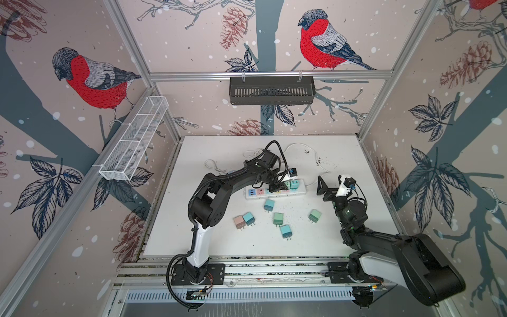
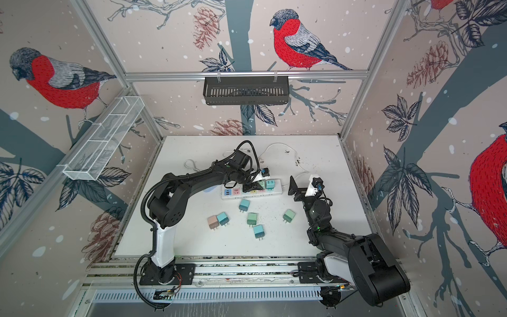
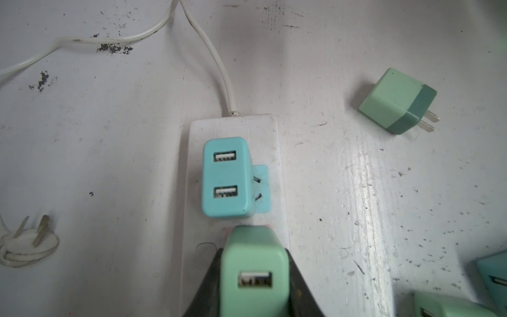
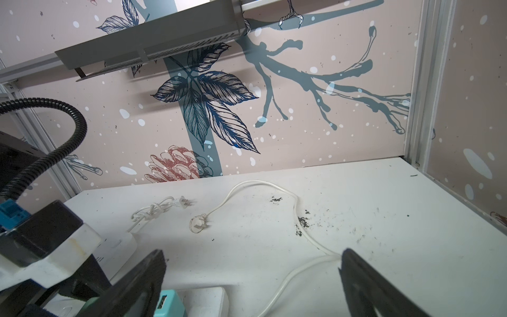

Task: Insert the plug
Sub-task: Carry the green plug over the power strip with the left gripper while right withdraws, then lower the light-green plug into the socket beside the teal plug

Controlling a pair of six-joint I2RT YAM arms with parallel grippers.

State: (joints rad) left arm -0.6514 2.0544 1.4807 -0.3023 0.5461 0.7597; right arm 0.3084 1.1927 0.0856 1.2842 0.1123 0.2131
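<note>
Green plug (image 3: 255, 263) in left tool (image 1: 277, 188), at strip (image 3: 274, 131).

Arm status
Black left arm (image 1: 219, 186) extended forward, left gripper (image 1: 277, 188) jaws clamped — black right arm (image 1: 411, 247) folded back, right gripper (image 1: 323, 189) jaws spread wide.

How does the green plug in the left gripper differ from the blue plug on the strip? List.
Colour: the green plug is mint, the blue plug turquoise. Grip: the left gripper clamps the green plug; the blue plug stands free on the power strip. Seating: blue plug looks inserted; the green plug's prongs are hidden. Both are USB chargers.
</note>
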